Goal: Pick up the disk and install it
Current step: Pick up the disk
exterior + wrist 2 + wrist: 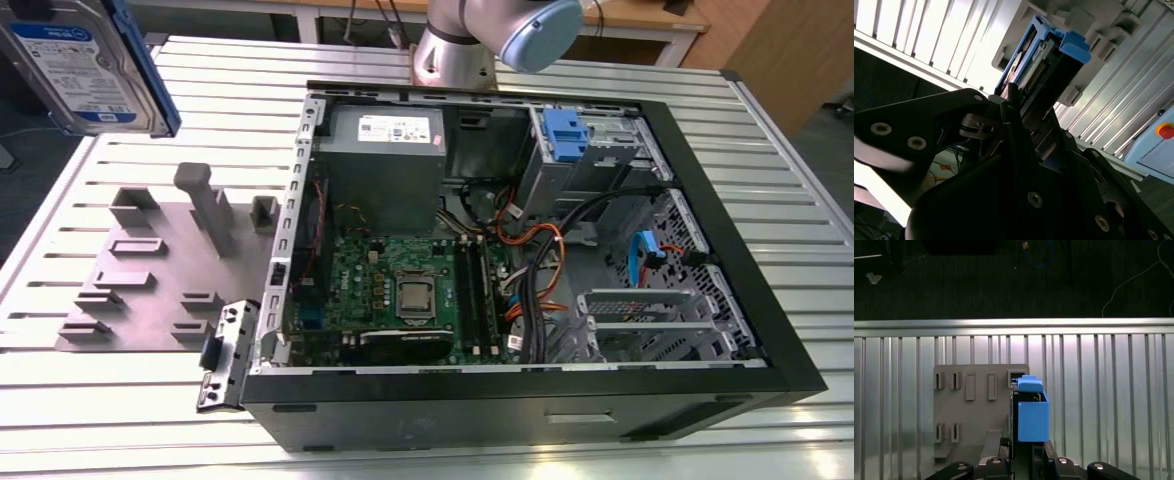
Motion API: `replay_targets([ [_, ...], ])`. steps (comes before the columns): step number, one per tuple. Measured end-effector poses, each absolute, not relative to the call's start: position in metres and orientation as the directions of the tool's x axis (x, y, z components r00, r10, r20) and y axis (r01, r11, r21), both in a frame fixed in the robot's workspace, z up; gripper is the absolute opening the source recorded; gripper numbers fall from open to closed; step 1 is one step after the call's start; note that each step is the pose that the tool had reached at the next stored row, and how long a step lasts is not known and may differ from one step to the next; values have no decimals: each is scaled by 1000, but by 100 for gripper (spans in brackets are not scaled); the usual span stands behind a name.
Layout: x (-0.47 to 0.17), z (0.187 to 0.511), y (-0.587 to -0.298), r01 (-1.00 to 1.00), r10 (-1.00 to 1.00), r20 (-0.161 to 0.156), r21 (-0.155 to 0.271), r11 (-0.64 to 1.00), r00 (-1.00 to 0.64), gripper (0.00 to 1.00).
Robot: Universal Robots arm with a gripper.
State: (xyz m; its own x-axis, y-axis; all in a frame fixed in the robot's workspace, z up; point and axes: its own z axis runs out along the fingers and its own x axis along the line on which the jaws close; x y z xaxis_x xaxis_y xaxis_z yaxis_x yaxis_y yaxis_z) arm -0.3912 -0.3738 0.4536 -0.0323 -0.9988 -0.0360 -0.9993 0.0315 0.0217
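over the slatted table [781, 160], the hand [1026, 456] clamps the silver, blue-framed, white-labelled disk [78, 70].

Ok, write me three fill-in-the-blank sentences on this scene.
1. The gripper is ____ on the disk.
2. The disk's plastic frame is ____ in colour.
3. The case lies on the exterior view's ____ of the grey plate.
Missing words: shut; blue; right.

The disk [80, 70] — glossy label, blue plastic frame; table [134, 420] — ribbed bright metal.
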Motion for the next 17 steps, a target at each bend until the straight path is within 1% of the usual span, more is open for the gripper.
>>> replay_targets([
  [6, -391, 461, -374, -999, -999, -36, 22, 32, -32, 35],
  [17, -391, 462, -374, -999, -999, -36, 22, 32, -32, 35],
])
